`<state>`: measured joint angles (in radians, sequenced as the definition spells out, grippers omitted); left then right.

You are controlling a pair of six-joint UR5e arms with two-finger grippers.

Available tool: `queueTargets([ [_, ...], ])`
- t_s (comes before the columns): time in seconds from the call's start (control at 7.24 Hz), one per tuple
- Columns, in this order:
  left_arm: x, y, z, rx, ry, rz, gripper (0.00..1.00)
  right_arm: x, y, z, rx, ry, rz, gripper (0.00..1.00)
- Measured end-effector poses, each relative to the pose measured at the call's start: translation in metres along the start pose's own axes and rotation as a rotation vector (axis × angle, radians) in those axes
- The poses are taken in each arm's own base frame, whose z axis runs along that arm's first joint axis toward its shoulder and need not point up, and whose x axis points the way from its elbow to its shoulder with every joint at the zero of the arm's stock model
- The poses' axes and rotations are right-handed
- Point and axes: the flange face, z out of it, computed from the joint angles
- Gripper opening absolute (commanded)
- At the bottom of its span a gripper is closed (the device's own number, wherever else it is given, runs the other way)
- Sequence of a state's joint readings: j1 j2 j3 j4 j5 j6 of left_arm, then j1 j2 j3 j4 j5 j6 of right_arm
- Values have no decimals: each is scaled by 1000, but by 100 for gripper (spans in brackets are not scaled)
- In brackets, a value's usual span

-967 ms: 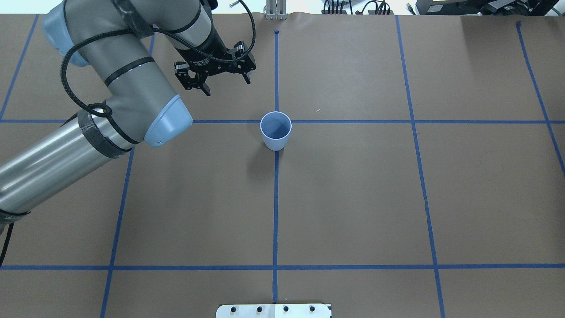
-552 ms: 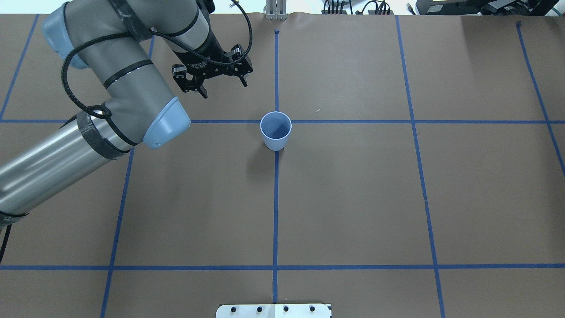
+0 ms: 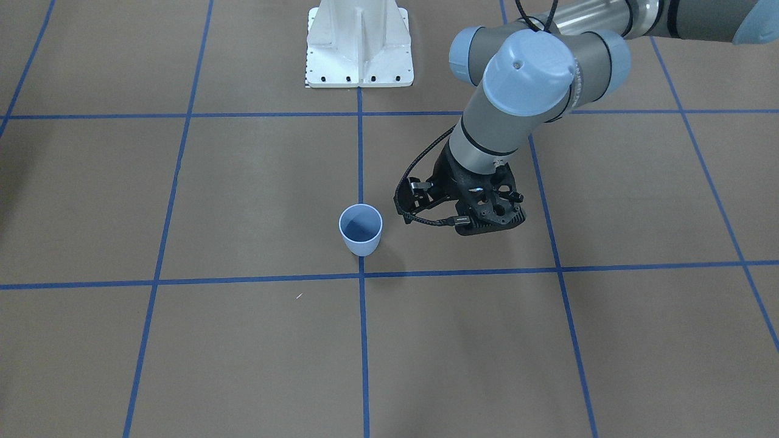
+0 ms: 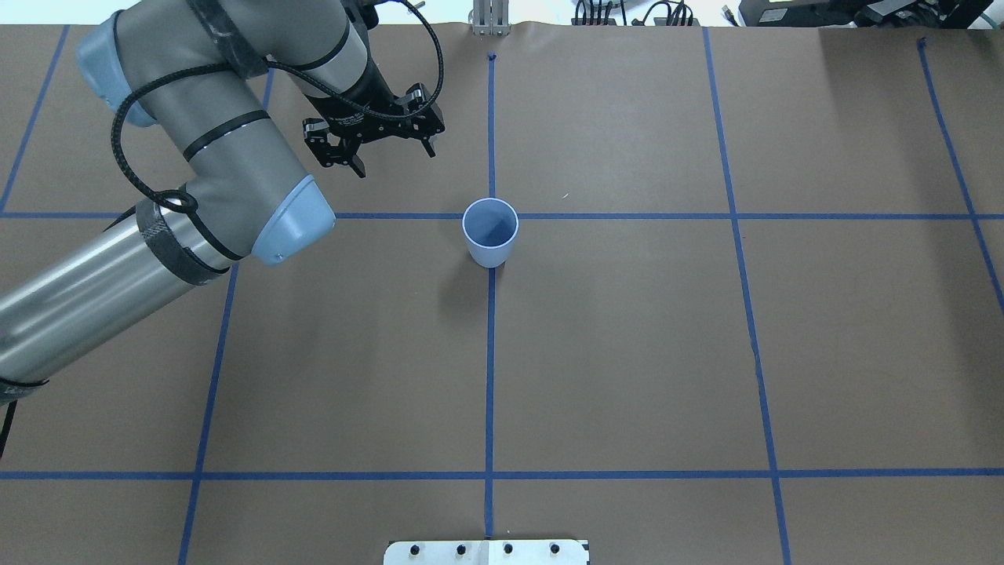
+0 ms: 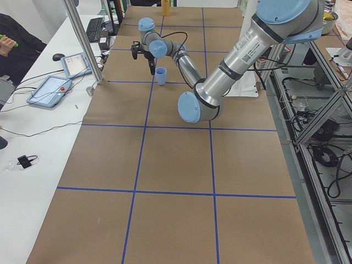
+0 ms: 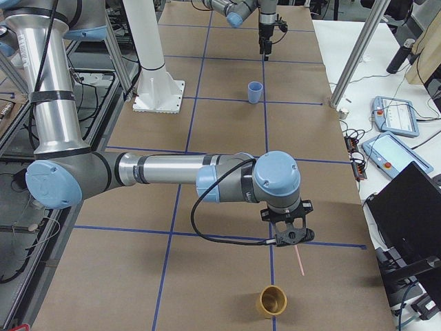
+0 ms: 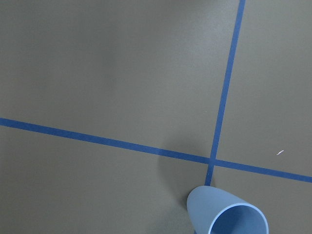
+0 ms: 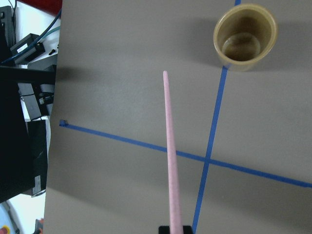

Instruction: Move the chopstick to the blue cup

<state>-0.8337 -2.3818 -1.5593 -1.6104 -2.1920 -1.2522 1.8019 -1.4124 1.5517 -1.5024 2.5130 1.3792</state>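
Note:
The blue cup [image 4: 490, 233] stands upright and empty at a tape crossing mid-table; it also shows in the front view [image 3: 361, 230] and the left wrist view [image 7: 226, 217]. My left gripper [image 4: 394, 157] hangs open and empty above the table, beyond and to the left of the cup. My right gripper [image 6: 289, 238] is far off at the table's right end, shut on the pale pink chopstick [image 6: 298, 259]. In the right wrist view the chopstick [image 8: 169, 146] points out from the gripper toward a tan cup.
A tan cup [image 6: 273, 301] stands upright just past the chopstick's tip, also in the right wrist view [image 8: 245, 35]. The white robot base plate [image 3: 359, 48] sits at the table's near edge. Blue tape lines grid the brown table.
My left gripper has come down a little, staying open. The cup has not moved.

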Motion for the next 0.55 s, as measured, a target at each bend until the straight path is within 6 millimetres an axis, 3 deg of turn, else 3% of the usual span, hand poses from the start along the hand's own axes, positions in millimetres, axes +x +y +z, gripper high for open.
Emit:
queueTargets([
  [0.28, -5, -12, -14, 21, 9, -7, 98, -29, 77, 3, -33, -12, -141, 0],
  [0.55, -22, -35, -43, 31, 26, -16, 98, -57, 163, -7, -64, -49, -309, 0],
])
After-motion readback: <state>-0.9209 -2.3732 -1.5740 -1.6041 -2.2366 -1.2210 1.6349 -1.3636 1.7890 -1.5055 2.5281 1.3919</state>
